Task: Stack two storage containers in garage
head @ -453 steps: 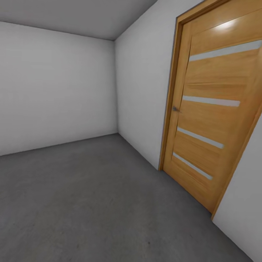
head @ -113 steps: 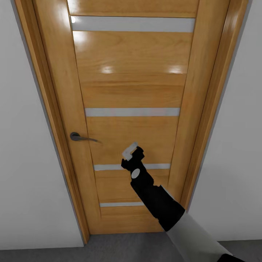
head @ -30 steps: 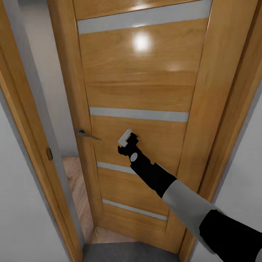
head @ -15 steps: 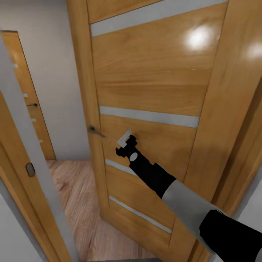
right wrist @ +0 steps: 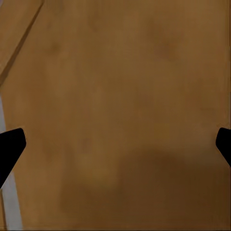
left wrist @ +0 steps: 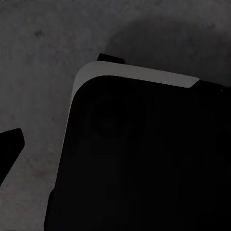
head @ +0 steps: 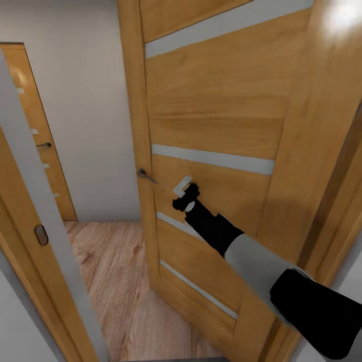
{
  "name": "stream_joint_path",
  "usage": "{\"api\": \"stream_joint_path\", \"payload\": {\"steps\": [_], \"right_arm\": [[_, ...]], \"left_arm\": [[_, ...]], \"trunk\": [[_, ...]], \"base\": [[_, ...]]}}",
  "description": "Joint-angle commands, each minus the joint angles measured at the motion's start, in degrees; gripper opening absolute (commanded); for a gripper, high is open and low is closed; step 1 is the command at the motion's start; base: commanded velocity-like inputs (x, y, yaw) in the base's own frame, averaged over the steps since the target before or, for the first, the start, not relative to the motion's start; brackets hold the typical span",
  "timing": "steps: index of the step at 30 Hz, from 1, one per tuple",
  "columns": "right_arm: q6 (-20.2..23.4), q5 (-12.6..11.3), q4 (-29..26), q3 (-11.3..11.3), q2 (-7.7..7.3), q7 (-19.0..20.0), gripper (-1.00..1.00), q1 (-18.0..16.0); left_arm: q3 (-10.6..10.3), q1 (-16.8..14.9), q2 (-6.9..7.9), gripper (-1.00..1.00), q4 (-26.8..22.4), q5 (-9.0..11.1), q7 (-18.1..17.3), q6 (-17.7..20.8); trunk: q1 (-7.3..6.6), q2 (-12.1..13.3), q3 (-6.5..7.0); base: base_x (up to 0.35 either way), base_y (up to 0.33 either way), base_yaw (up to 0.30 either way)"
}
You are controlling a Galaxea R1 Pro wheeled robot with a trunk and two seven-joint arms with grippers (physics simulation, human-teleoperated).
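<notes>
Pressing on the half-open door (head: 221, 130), the right claw (head: 183, 193), spread and empty, sat just hinge-side of the handle (head: 146, 175); left claw state unclear.

A light wood-plank floor (head: 120, 281) is seen beyond the open wooden door (head: 221, 125); nothing is seen lying on it.

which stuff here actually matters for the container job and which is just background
For the job:
- right gripper, open, at the wooden door
- that door, swung partly open
- wood-plank floor beyond it, the way out of the garage

Background:
- door handle
- second wooden door further back
- beige wall
- strike plate on the frame
</notes>
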Motion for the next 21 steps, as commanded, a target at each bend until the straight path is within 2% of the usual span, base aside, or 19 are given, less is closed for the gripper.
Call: {"api": "stream_joint_path", "payload": {"steps": [1,4,10,13,21], "right_arm": [[0.57,0.24,2.55,-0.03,0.00,-0.52,1.00,-0.86],[0.62,-2.69,6.01,-0.06,0.00,-1.73,1.00,-3.45],[0.71,-3.05,5.21,-0.18,0.00,-1.78,1.00,-3.83],[2.76,-3.09,0.22,-0.18,0.00,-1.70,1.00,-3.83],[5.10,-3.20,-3.12,0.10,0.00,-1.29,1.00,-3.71]], "left_arm": [[0.21,0.02,-0.02,1.00,-0.08,0.14,0.03,-0.09],[0.21,0.02,-0.02,1.00,-0.08,0.14,0.03,-0.09],[0.21,0.02,-0.02,1.00,-0.08,0.14,0.03,-0.09],[0.21,0.02,-0.02,1.00,-0.08,0.14,0.03,-0.09],[0.21,0.02,-0.01,1.00,-0.08,0.14,0.03,-0.09]], "trunk": [[0.00,-0.02,-0.06],[0.00,-0.02,-0.06],[0.00,-0.02,-0.06],[0.00,-0.02,-0.06],[0.00,-0.02,-0.06]], "base": [[0.000,0.000,0.000],[0.000,0.000,0.000],[0.000,0.000,0.000],[0.000,0.000,0.000],[0.000,0.000,0.000]]}}
